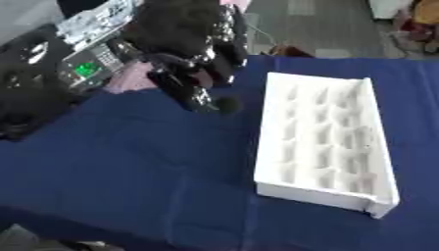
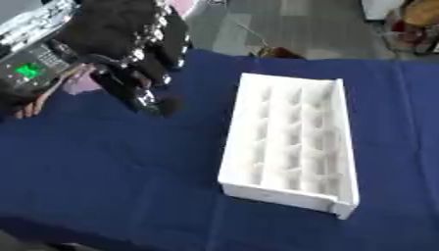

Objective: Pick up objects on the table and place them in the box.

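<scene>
The left hand's (image 1: pixel 184 83) fingers (image 1: pixel 202 100) point down and toward the white box (image 1: pixel 322 142), reaching over the blue table (image 1: pixel 129 162); they are black and glossy and blur into one another, but they are pinching something. Just past their tips, on the side toward the box, sits a small dark round thing (image 1: pixel 228 104), held by them. The hand runs back into a bulky black arm (image 1: pixel 176 29) that comes in from the upper left corner.

Behind the hand, on my forearm, there is a grey device with a lit green screen (image 1: pixel 85 68), and a pinkish patch (image 1: pixel 129 78) shows between it and the hand. In the right eye view a person's hand (image 2: pixel 38 100) rests at the left edge of the cloth, below that device.

The box lies to the right of the hand, apart from it, long side running away from the camera. Its inside is split into rows of small compartments, and nothing can be made out inside them. The cloth around it is creased
</scene>
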Tool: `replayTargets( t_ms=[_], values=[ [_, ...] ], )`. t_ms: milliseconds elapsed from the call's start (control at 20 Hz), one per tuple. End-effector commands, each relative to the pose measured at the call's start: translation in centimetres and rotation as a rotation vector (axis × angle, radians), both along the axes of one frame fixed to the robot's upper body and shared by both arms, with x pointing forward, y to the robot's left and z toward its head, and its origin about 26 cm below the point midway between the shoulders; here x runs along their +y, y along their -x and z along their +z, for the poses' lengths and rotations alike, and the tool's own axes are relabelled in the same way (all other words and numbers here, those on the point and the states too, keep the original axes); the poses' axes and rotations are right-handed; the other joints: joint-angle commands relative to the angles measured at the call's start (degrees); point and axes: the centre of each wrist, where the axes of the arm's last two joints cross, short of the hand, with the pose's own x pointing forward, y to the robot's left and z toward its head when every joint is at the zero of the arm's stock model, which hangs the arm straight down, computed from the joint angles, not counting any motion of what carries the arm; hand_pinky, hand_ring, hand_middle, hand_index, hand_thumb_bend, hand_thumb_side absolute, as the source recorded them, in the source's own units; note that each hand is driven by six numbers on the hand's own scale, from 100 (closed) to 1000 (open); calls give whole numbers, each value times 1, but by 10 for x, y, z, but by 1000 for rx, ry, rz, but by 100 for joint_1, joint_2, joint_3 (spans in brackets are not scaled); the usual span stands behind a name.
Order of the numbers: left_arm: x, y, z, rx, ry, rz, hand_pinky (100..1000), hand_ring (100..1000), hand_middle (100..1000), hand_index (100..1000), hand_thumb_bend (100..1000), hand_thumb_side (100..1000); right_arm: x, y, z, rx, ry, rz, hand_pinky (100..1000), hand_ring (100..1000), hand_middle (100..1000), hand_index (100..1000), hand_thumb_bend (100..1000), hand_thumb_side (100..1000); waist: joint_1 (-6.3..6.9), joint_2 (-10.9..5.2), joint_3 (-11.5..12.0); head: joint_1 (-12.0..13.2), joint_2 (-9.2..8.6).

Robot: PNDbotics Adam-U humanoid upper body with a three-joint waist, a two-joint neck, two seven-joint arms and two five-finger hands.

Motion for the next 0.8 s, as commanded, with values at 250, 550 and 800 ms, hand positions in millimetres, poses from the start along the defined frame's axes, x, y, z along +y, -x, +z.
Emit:
replayTargets(
  t_ms=[250,550,800],
  values=[
    [-34,-1,18,44,-44,-136,100,100,100,100,100,271,-1,-3,9,-21,21,22,584,675,798,947,100,755,-35,-27,-59,36,-5],
    [-42,-2,15,89,-72,-171,100,100,100,100,100,303,1,-4,9,-23,17,29,583,674,798,947,100,759,-36,7,-103,37,-5],
    [-60,-3,13,114,-82,-218,100,100,100,100,100,325,5,-7,10,-31,9,49,584,675,799,947,100,760,-69,88,-202,121,-5]
  ],
)
